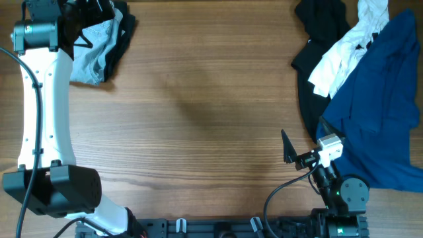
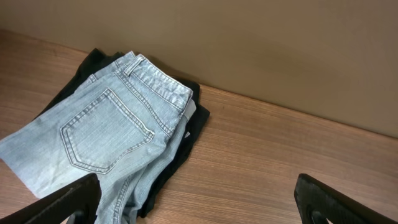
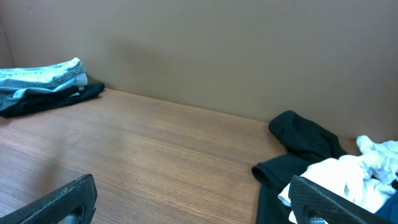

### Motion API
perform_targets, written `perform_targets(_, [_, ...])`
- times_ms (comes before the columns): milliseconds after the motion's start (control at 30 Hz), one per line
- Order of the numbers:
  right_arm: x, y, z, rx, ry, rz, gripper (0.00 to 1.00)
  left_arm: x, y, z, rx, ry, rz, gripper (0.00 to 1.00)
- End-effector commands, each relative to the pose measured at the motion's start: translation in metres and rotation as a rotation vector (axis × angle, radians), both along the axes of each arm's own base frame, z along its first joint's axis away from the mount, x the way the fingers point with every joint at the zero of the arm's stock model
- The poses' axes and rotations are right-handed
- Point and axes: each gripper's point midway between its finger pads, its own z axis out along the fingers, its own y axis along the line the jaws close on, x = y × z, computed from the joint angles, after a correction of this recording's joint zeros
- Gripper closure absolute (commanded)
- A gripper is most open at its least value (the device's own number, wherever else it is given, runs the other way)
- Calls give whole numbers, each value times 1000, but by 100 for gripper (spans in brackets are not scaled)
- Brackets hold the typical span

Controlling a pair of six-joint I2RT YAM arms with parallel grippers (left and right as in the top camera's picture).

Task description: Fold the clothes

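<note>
The left gripper [image 2: 199, 202] hovers at the far left corner of the bench [image 1: 198, 119], jaws spread wide with nothing between them. Just below it the pale denim shorts [image 2: 118, 124] lie folded flat, back pocket up, on a black garment [image 2: 189, 130]. The right gripper [image 3: 196, 202] sits low at the near right, equally wide and empty, facing the unfolded heap on the right. That heap is a deep-blue piece [image 1: 380, 112], and a white piece [image 1: 344, 53] lying partly across a black piece [image 1: 324, 26] toward the far edge.

All 3 loose pieces look light, limp and prone to bunching, and would likely sag from a single pinch. The blue one's near-left corner seems the easiest hold, probably with a 2nd grip along the same edge. The denim looks stiffer and heavier and should keep its fold.

The heap overlaps, so I cannot tell what kind of garment each piece is or where the hems run. The blue fabric is cut off at the right frame edge. From above, the left arm covers part of the folded stack.
</note>
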Motion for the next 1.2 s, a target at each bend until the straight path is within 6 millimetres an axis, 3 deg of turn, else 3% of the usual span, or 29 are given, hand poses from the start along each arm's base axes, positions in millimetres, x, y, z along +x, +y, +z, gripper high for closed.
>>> perform_targets(0, [-2, 4, 3, 13, -12, 24, 0, 2, -2, -5, -21, 7, 2, 0])
perform_targets(900, [-2, 4, 3, 13, -11, 24, 0, 0, -2, 0, -20, -3, 2, 0])
perform_targets(1167, [-2, 4, 3, 13, -11, 24, 0, -42, -6, 36, -10, -54, -2, 0])
